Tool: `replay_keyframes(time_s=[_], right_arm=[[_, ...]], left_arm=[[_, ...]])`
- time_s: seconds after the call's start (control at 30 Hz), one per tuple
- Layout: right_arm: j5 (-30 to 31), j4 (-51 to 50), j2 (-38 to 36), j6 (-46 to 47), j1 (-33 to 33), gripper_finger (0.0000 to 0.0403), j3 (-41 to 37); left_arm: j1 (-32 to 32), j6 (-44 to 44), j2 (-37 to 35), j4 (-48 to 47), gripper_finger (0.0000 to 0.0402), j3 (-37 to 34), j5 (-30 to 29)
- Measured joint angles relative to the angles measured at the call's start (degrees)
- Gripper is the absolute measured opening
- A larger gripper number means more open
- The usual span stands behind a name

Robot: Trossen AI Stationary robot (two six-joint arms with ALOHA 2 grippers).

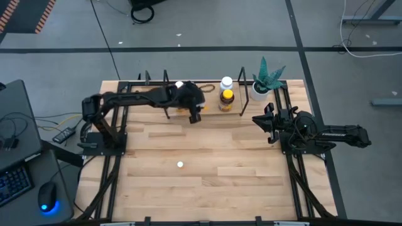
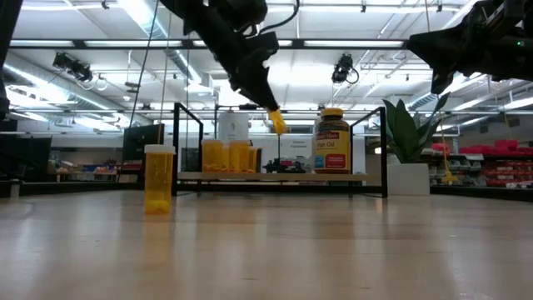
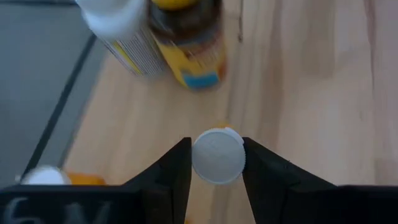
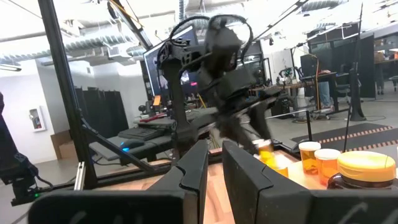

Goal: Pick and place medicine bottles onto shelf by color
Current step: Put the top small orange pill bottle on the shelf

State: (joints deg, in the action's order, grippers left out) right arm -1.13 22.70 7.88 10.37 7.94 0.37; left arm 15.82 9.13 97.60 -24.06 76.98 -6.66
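Observation:
My left gripper (image 1: 194, 117) (image 2: 271, 112) hangs over the front of the shelf (image 2: 275, 177) (image 1: 242, 94), shut on a small orange pill bottle (image 2: 276, 123). On the shelf stand three orange bottles (image 2: 225, 156), the white bottle (image 1: 226, 83) (image 2: 233, 125) and the dark amber yellow-capped bottle (image 1: 227, 98) (image 2: 331, 140). One more orange bottle (image 1: 180, 165) (image 2: 158, 179) stands on its base on the tabletop. My right gripper (image 1: 269, 122) (image 4: 215, 165) waits raised at the table's right, fingers nearly together, holding nothing. My left gripper pinches the orange bottle by its white cap (image 3: 217, 155), one finger (image 3: 174, 171) on each side of the cap's rim. The fingers come from above, slanting down. The bottle is lifted clear and hangs tilted below the fingertips, above the shelf's board.
A white pot with a green plant (image 1: 264, 83) (image 2: 408, 146) stands just right of the shelf. The shelf's thin black posts (image 2: 176, 146) rise around the board. Bare wooden tabletop (image 1: 226, 163) lies in front of the shelf. A keyboard and mouse (image 1: 47, 204) sit off the table's left.

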Motion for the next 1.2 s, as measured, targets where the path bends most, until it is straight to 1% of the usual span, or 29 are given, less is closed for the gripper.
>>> replay_keyframes(time_s=[0.1, 0.33, 0.53, 0.6, 0.73, 0.9, 1.03, 1.2], right_arm=[[0.00, 0.00, -0.02, 0.01, 0.00, 0.0057, 0.01], [0.00, 0.00, -0.01, 0.00, -0.01, 0.0057, 0.00], [0.00, 0.00, -0.02, 0.00, 0.00, 0.0057, -0.01], [0.00, 0.00, 0.00, 0.00, -0.02, 0.0057, -0.01], [0.01, 0.01, -0.01, 0.00, -0.02, 0.0057, -0.01], [0.00, 0.11, -0.02, 0.00, 0.00, 0.0057, -0.01], [0.00, 0.13, -0.02, 0.00, -0.01, 0.0057, -0.01], [0.00, 0.13, -0.02, 0.00, -0.02, 0.0057, -0.01]], left_arm=[[2.58, 0.58, 0.00, 3.24, 0.0133, 0.08, 1.42], [8.19, 0.58, 0.00, 4.96, 0.0132, 0.07, 2.36], [9.98, 0.74, 1.02, 10.37, 0.0134, 0.06, 2.47], [10.11, 1.54, 2.42, 14.07, 0.0135, 0.21, 2.73], [10.43, 2.44, 6.19, 14.64, 0.0132, 1.30, 3.05], [12.02, 2.66, 12.29, 9.74, 0.0133, 8.43, 3.04], [13.46, 2.26, 17.31, 1.64, 0.0139, 16.52, 2.94], [15.23, 1.25, 22.23, -9.04, 0.0135, 25.11, 2.99]])
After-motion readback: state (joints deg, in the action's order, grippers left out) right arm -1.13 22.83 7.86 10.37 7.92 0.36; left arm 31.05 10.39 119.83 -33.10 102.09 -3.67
